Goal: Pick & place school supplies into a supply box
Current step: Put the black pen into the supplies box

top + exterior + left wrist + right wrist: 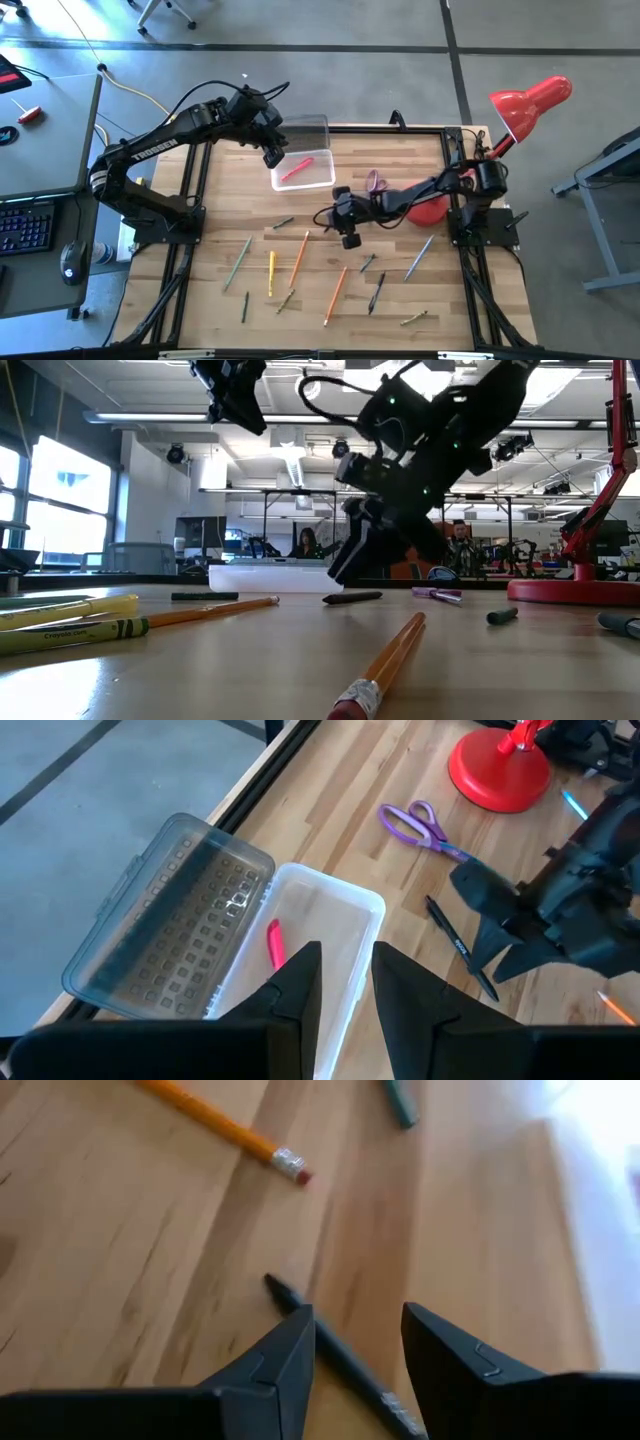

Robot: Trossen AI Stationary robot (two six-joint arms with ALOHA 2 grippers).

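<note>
From the high view I see my left pincer (273, 157) hanging over the supply box (303, 170), whose lid stands swung back on the far side; the pink-red marker (295, 169) already lies inside. My right pincer (349, 240) reaches in from the right toward mid-tabletop (390, 310), just beside a black pen (324, 226). The remaining pencils and pens are scattered nearer to me, and the purple-handled scissors (375, 182) lie right of the box by the red lamp's base (430, 210).

In the low view, the right arm leans down with its tip close to the wood and the black pen (352, 598) just beside it. I judge a steep approach could scrape the tabletop or flick the pen away.

The left wrist view shows the left pincer (346, 982) spread and holding nothing, above the clear box (340, 925) and the marker (275, 943). The right arm looms close by; if both move toward the box together, I fear they could collide or nudge the light case.

The right wrist view shows the right pincer (358, 1342) spread, straddling the black pen (330, 1345), which runs slantwise between the fingers. Closing near one end rather than mid-shaft could let it pivot or roll free.
</note>
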